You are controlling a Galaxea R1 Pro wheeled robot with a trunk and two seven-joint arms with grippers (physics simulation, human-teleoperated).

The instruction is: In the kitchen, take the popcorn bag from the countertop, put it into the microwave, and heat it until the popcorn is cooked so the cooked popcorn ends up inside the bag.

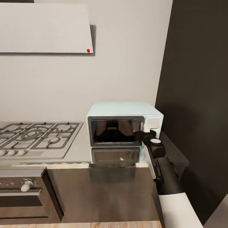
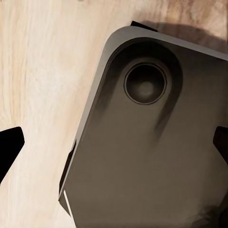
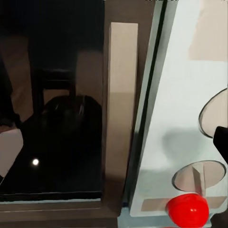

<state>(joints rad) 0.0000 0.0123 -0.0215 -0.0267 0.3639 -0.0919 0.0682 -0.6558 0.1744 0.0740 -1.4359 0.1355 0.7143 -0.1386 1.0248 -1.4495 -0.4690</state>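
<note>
At the microwave (image 1: 123,122) on the bench (image 1: 79,148), the right gripper (image 1: 143,132) meets the door's right edge; jaw opening cannot be told.

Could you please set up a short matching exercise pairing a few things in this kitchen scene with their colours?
Things:
1. microwave body
2. gas hob
3. small dot on the hood
4. tall cabinet side

Colours:
a. red
b. dark brown
c. pale mint-blue
d. steel grey

Pairs: 1-c, 2-d, 3-a, 4-b
</note>
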